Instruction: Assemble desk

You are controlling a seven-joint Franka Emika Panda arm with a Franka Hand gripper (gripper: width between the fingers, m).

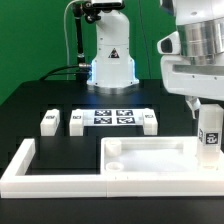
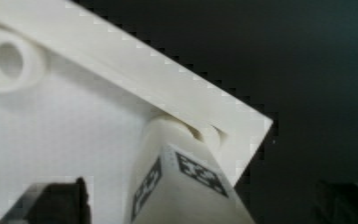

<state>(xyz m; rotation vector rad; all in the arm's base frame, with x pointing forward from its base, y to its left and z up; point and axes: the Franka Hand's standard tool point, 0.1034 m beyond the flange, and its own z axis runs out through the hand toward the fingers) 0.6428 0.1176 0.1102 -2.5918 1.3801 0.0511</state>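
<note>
Gripper (image 2: 197, 205) released: its jaws are seen spread wide, clear of the leg (image 2: 190, 165) stood between them.
The leg is set at the tabletop's (image 1: 150, 160) near corner on the exterior view's right. If it is not fully seated, it could be tipped or knocked out should a finger be dragged against it on withdrawal, and the tabletop could be shoved as well. Counted: one tabletop; four legs, one mounted and three loose legs (image 1: 77, 122) ranged farther off beside one marker board (image 1: 112, 118); one fence (image 1: 45, 182).
</note>
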